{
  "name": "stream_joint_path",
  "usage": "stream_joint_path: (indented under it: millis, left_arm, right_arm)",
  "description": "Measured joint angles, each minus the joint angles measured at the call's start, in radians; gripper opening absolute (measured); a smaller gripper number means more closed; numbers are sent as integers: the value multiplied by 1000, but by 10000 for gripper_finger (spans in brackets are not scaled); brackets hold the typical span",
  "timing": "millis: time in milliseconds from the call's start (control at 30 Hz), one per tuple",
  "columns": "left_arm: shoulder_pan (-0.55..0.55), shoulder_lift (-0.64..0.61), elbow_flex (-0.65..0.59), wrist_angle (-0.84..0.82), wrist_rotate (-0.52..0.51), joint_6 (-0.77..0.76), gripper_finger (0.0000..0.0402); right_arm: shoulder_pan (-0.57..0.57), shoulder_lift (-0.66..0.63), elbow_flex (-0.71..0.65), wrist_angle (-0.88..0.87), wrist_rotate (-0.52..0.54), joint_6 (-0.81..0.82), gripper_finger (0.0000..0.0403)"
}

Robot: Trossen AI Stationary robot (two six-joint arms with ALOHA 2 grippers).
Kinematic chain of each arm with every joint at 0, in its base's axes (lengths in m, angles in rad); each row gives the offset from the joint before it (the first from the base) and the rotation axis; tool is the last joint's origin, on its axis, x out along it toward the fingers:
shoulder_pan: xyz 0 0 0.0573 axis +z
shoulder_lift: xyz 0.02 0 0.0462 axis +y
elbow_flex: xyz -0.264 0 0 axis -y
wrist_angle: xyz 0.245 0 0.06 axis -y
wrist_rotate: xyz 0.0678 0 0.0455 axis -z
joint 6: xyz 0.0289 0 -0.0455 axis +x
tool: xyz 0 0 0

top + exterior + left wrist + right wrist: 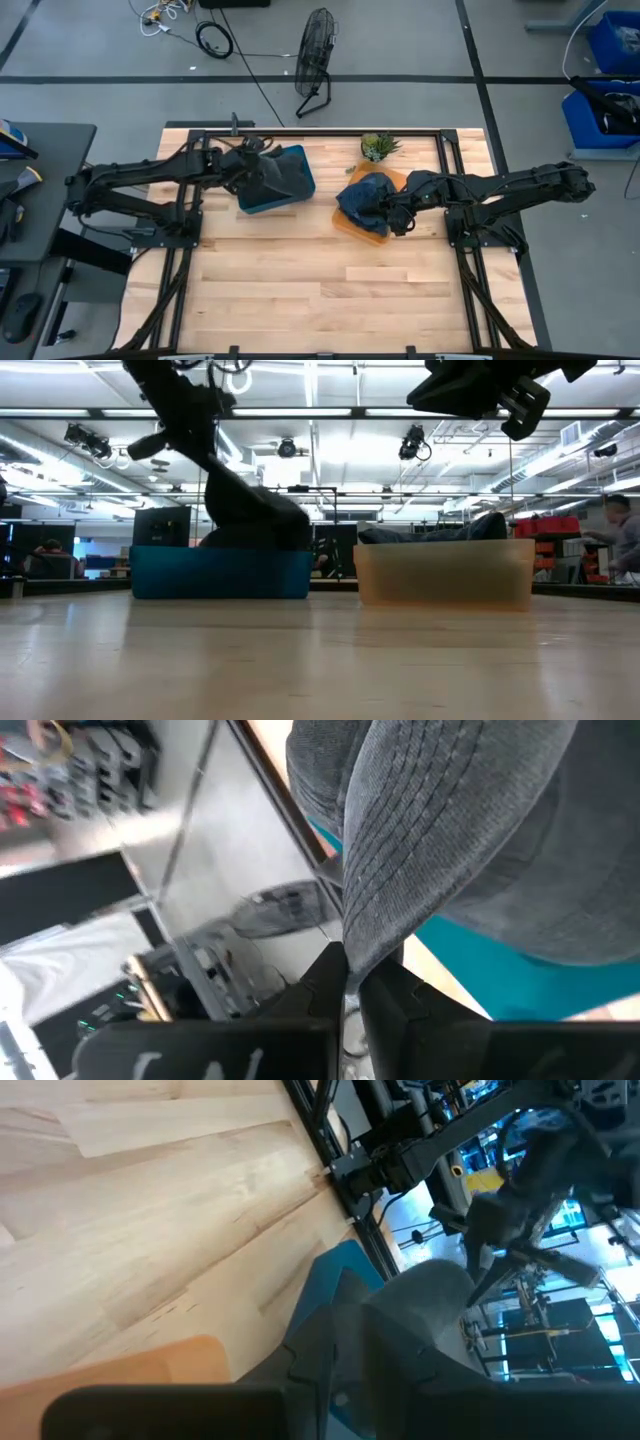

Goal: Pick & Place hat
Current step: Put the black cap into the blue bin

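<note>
Grey hat [268, 172] over blue bin [290, 187]; orange bin [352, 224] holds dark hats [362, 199]

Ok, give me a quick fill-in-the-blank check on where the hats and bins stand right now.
1. The left gripper is shut on the ____ hat.
2. That hat hangs over the ____ bin.
3. The dark blue hat lies in the ____ bin.
4. The right gripper sits at the orange bin's edge, while the small ____ stands at the table's far side.

Missing words: grey; blue; orange; plant
</note>
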State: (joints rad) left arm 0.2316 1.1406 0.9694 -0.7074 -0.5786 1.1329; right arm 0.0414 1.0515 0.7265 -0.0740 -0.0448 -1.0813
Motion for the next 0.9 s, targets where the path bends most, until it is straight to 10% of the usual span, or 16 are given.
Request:
stream_joint_path:
  millis: [900]
  left_arm:
    - [104,189,-1,57,-2,-133,109]
  right_arm:
    - [0,0,0,-49,0,0,55]
